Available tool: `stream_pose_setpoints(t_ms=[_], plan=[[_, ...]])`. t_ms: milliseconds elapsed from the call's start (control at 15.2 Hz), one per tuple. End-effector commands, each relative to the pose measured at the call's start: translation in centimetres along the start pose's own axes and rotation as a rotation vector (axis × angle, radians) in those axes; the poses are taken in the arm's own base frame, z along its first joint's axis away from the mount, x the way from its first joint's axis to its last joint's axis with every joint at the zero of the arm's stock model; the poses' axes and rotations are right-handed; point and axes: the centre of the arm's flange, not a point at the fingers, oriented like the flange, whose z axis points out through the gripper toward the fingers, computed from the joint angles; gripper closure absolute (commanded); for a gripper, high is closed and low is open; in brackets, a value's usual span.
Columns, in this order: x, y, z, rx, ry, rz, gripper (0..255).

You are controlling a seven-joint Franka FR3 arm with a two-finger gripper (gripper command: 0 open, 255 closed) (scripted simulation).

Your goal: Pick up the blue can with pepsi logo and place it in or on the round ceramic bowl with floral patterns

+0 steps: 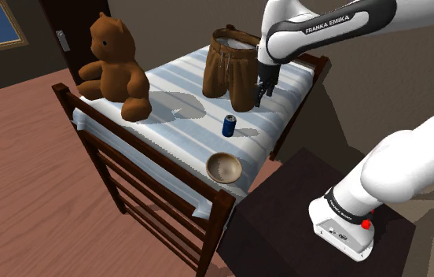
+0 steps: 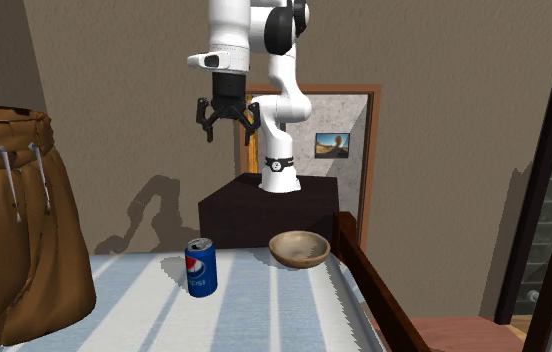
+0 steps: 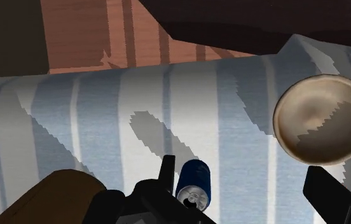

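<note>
The hand (image 2: 230, 131) is open and empty, high above the bed (image 2: 264, 315). The blue Pepsi can (image 2: 201, 268) stands up on it, near the brown bowl (image 2: 300, 249), not touching. This looks like the reaching step. Next the hand should go down around the can.

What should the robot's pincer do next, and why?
Probably come down over the blue Pepsi can, shifting a little so that the can sits mid-gap. The pincer hangs open well above the striped bed, holding nothing. In the wrist view the can stands upright, nearer one side of the gap than the middle.
</note>
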Motion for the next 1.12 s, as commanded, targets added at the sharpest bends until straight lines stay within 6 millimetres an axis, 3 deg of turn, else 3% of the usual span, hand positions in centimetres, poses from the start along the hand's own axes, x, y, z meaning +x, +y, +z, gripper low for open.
stream_pose_setpoints(t_ms=[0, 1056], plan=[[1.9, 0.4, 2.1, 0.0, 0.002, -0.008, 0], [15.7, 1.6, 17.2, 0.002, -0.002, -0.07, 0]])
